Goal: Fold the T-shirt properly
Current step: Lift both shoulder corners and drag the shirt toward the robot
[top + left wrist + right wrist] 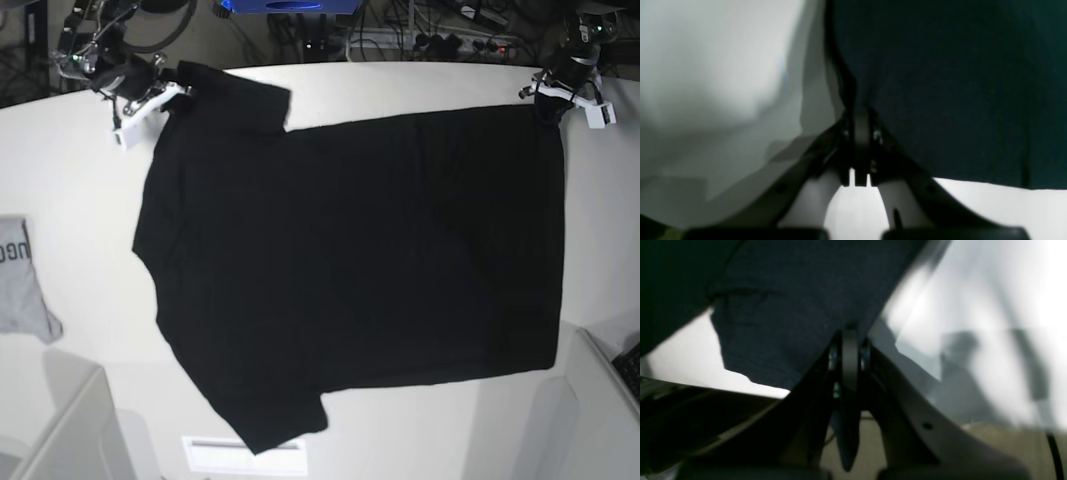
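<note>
Black T-shirt point(350, 270) spread flat, plain side up, across white table point(70, 160); right gripper point(849, 340) clamped on sleeve corner at far edge, left gripper point(860, 116) pinching hem corner at opposite far end; grey garment point(20, 280) lies well apart near table edge

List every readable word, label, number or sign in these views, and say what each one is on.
"UGO", or close to it: dark letters cut off at the frame edge on the grey garment, base view; the rest is out of view.
T-shirt: plain black side up, no print showing.
Both wrist views: blurred, with no text visible.
Equipment behind the table: no labels readable.
</note>
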Tool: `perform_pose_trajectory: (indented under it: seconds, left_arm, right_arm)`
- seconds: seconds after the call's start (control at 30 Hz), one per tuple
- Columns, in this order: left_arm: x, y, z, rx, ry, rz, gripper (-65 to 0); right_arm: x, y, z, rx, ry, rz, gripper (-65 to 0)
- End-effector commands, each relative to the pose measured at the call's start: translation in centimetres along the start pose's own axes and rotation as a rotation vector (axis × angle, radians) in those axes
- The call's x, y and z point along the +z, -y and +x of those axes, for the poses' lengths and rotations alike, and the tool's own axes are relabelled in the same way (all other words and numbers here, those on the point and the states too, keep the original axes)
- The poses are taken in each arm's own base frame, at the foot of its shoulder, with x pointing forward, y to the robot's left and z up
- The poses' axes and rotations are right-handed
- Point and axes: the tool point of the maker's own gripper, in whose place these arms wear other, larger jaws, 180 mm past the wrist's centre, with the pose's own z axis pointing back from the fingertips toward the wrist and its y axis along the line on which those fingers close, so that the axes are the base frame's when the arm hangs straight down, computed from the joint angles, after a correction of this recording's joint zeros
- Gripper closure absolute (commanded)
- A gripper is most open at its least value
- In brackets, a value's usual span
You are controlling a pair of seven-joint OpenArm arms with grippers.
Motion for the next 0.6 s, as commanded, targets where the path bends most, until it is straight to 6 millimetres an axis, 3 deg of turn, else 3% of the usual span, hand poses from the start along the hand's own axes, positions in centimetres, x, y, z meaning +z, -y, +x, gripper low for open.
perform_pose_trajectory:
  seconds: [0.0, 0.23, 0.43, 0.57]
  left_arm:
    - [0.5, 0.0, 0.9, -0.019, 0.026, -0.008, 0.0]
    - [2.0, 0.1, 0.1, -0.052, -0.003, -0.004, 0.0]
    - [2.8, 3.3, 2.7, -0.112, 0.069, -0.065, 0.0]
    - [3.9, 3.9, 5.3, -0.124, 0.158, -0.055, 0.0]
  right_arm:
    - [0.6, -0.2, 0.2, 0.020, 0.009, -0.005, 0.0]
    - [2.3, -1.3, 0.8, 0.078, 0.048, -0.013, 0.0]
    - [2.7, -2.3, 3.3, 0.119, 0.109, -0.003, 0.0]
    - [2.8, -3.3, 5.7, 0.148, 0.152, 0.013, 0.0]
